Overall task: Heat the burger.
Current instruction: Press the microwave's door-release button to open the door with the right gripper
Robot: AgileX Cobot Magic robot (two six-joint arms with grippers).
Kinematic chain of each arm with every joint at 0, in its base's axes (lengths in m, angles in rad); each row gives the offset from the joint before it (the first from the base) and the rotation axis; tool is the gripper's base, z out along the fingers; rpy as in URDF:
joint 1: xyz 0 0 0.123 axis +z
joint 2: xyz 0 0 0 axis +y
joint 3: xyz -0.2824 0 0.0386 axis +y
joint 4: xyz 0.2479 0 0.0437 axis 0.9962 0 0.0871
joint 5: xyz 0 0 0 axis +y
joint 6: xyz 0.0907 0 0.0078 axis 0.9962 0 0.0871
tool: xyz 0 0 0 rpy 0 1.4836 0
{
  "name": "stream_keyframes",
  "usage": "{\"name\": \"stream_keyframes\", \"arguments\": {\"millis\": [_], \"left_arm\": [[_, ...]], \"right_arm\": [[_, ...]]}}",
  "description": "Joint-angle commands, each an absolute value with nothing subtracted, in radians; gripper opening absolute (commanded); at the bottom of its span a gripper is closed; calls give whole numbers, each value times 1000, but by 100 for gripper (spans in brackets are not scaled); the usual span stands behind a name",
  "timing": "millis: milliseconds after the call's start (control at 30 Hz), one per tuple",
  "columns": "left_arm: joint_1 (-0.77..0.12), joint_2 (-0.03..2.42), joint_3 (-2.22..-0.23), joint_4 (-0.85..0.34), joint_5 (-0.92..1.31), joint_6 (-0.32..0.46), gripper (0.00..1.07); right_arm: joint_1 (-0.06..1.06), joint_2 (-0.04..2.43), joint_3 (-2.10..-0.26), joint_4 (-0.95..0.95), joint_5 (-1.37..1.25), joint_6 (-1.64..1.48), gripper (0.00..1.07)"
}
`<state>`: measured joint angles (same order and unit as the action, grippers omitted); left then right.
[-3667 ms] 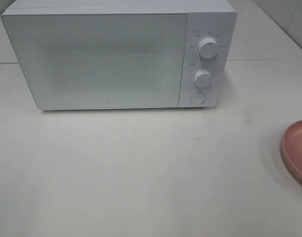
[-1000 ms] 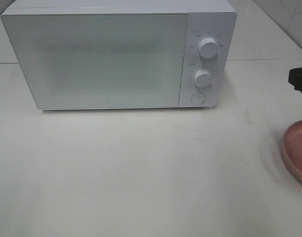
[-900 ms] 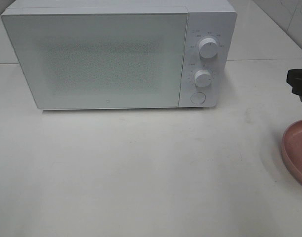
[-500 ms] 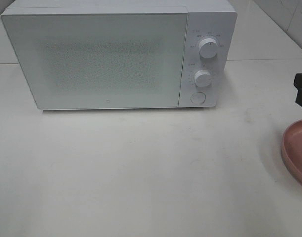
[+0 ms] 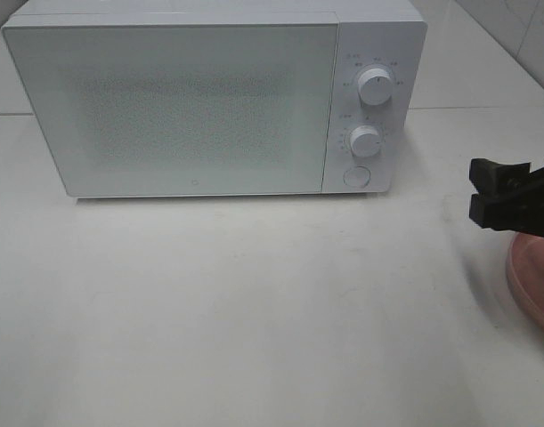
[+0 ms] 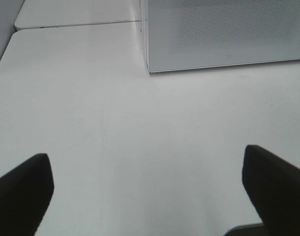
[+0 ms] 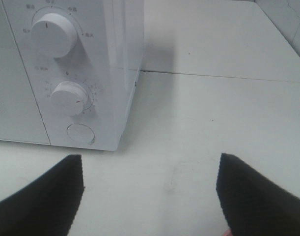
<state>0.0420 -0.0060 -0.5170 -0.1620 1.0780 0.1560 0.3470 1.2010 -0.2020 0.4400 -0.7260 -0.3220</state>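
Note:
The burger is out of view in every frame. A white microwave (image 5: 174, 107) stands at the back of the table with its door shut. It has two knobs (image 5: 375, 86) and a round button (image 5: 355, 176) on its right panel. My right gripper (image 5: 474, 189) reaches in from the right edge, open and empty, to the right of the microwave's panel. In the right wrist view that gripper (image 7: 150, 196) faces bare table beside the microwave. My left gripper (image 6: 147, 196) is open over bare table, with the microwave's corner (image 6: 223, 34) ahead.
A flat pink plate (image 5: 531, 276) lies at the right edge, partly under my right arm. The white table (image 5: 254, 302) spreads in front of the microwave. A tiled wall rises at the back right.
My right gripper has come further into the exterior view, moving left and toward the front, above the plate's rim. The microwave and plate have not moved.

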Motion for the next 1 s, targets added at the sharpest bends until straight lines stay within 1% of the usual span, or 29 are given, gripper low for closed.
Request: {"name": "stream_keyframes", "arguments": {"millis": [33,67,100,167,200,233,267,300,367,400,433,467,533,700,1000], "left_arm": [[36,-19,-514,-164,1069,147,98],[36,-19,-514,-164,1069,147,98],[36,-19,-514,-164,1069,147,98],[36,-19,-514,-164,1069,147,98],[36,-19,-514,-164,1069,147,98],[36,-19,-514,-164,1069,147,98],[36,-19,-514,-164,1069,147,98],[36,-19,-514,-164,1069,147,98],[36,-19,-514,-164,1069,147,98],[36,-19,-514,-164,1069,147,98],[36,-19,-514,-164,1069,147,98],[36,-19,-514,-164,1069,147,98],[36,-19,-514,-164,1069,147,98],[36,-19,-514,-164,1069,147,98],[36,-19,-514,-164,1069,147,98]], "right_arm": [[426,1269,-200,544,-834,-368,75],[473,1310,-200,614,-885,-370,75],[473,1310,-200,614,-885,-370,75],[545,1366,-201,704,-956,-370,75],[545,1366,-201,704,-956,-370,75],[572,1384,-201,731,-980,-370,75],[626,1412,-201,771,-1023,-370,75],[626,1412,-201,771,-1023,-370,75],[693,1446,-202,822,-1080,-370,75],[693,1446,-202,822,-1080,-370,75],[733,1472,-205,862,-1118,-370,75],[733,1472,-205,862,-1118,-370,75],[786,1520,-214,917,-1174,-370,75],[827,1596,-250,959,-1215,-370,75],[830,1675,-307,958,-1232,-371,75]]}}
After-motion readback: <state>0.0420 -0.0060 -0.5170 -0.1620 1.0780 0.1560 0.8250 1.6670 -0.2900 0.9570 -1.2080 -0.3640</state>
